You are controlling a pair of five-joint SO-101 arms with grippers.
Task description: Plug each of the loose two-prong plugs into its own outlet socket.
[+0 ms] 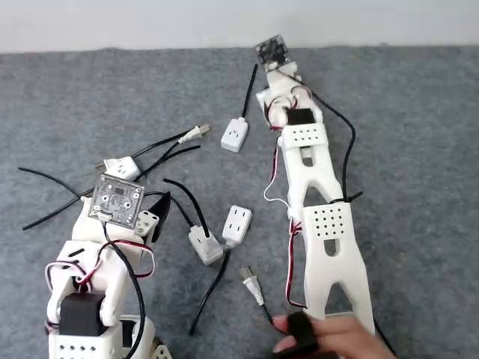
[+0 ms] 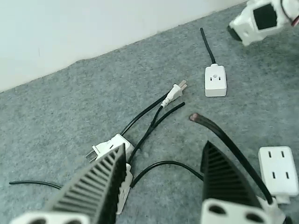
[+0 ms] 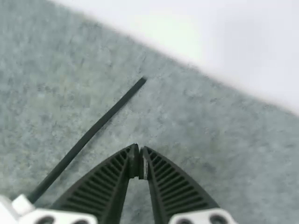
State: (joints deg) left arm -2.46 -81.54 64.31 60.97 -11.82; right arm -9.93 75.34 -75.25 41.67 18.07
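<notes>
Over fuzzy carpet (image 2: 70,107): ribbed left pincer (image 2: 165,145) gapes empty; right pincer (image 3: 139,149) pressed closed.

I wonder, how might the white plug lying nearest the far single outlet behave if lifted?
The plug looks small, so it is probably light. Its black cord lies slack, so it will likely trail floppily and tug. Resting flat on the rough grey carpet, it seems unlikely to roll or slide.

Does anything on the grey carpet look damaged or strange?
Yes. The black cord running past the white rectangular outlet block ends in a bare cut tip, joined to nothing. The cord of the far white socket also stops short.
</notes>
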